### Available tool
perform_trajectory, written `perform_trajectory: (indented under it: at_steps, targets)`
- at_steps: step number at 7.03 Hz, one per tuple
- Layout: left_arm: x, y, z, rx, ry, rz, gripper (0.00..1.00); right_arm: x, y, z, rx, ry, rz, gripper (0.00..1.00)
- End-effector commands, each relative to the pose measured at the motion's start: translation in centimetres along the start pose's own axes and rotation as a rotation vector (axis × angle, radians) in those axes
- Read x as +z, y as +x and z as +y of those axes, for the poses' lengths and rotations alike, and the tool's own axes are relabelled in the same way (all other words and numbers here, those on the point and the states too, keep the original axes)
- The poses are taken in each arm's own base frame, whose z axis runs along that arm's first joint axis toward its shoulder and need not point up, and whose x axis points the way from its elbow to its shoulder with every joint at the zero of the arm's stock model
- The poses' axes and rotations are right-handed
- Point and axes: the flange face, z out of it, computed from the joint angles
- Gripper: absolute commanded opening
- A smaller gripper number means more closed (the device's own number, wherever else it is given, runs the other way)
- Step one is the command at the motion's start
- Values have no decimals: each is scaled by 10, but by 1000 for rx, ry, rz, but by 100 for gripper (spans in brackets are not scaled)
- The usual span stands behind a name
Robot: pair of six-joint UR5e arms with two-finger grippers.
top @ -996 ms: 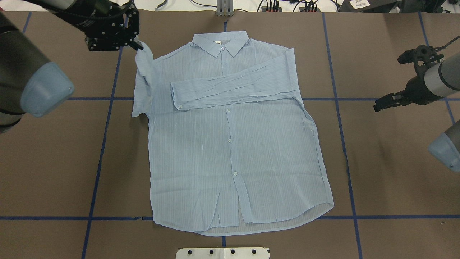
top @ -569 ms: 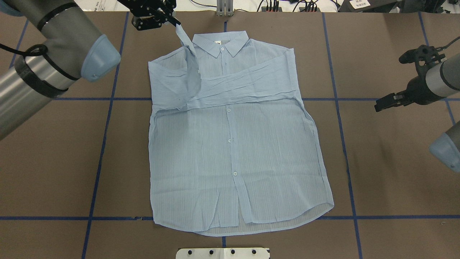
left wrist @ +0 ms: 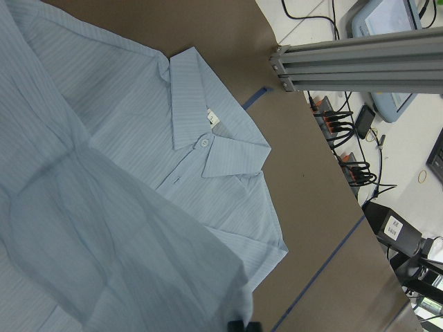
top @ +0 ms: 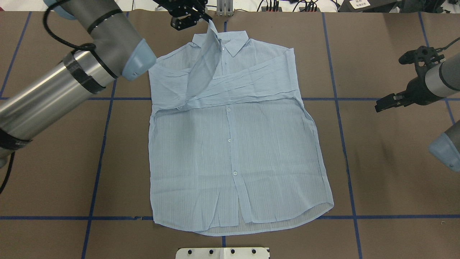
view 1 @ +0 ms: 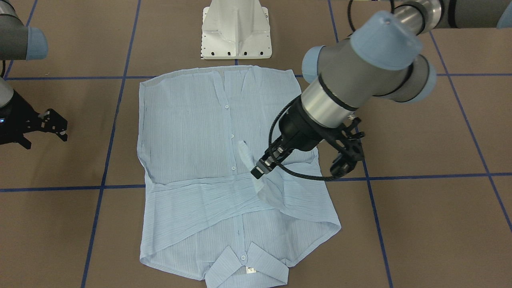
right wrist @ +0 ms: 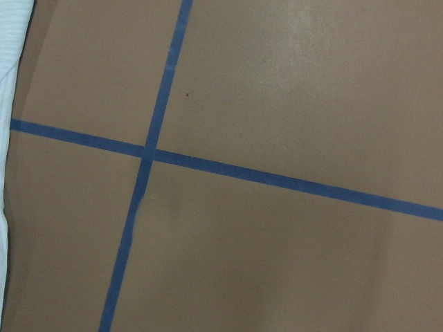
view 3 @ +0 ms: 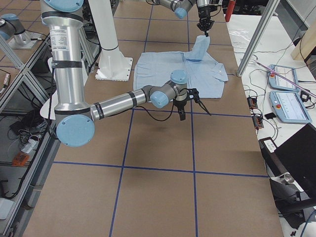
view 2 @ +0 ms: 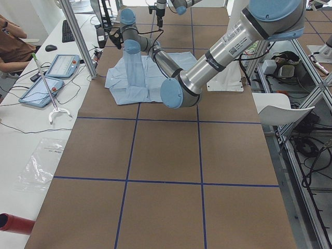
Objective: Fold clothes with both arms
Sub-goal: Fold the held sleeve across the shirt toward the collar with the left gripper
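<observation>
Pale-blue shirt [top: 233, 151] is lying flat on the desk [top: 377, 180], collar [top: 235, 43] at 12 o'clock. Left arm [top: 72, 75] jaws are pinching the 9 o'clock sleeve [top: 203, 61] aloft; right arm [top: 436, 77] jaws are hovering spread at 3 o'clock. Sleeve-folding seems underway: next, lowering it across toward 3 o'clock.

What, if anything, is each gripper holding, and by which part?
The left gripper pinches the shirt by the end of its sleeve, lifted; the right gripper holds nothing.
</observation>
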Motion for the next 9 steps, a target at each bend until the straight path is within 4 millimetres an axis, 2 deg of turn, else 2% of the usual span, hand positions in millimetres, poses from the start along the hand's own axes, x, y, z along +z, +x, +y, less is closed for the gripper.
perform_trajectory:
  at_steps: [1, 2, 3, 5, 6, 7, 8, 9]
  targets:
    - [108, -6, 86, 16, 59, 2, 0, 0, 0, -1, 6, 0, 0, 100]
    - [133, -12, 80, 25, 66, 28, 0, -1, 0, -1, 7, 1, 0, 100]
    - [147, -18, 67, 29, 75, 40, 0, 0, 1, -1, 1, 1, 2, 100]
    - [155, -21, 57, 37, 99, 56, 0, -4, -2, -6, 11, 13, -1, 100]
    - [157, -24, 58, 43, 100, 52, 37, -2, 0, -6, 14, 12, 2, 100]
    - [161, -27, 76, 73, 68, 64, 77, 0, 1, -6, 17, 7, 2, 100]
    - [165, -30, 103, 109, 29, 73, 100, 1, 2, -6, 17, 4, 3, 100]
    - [160, -27, 109, 132, 17, 80, 100, 2, 2, -6, 18, 2, 4, 100]
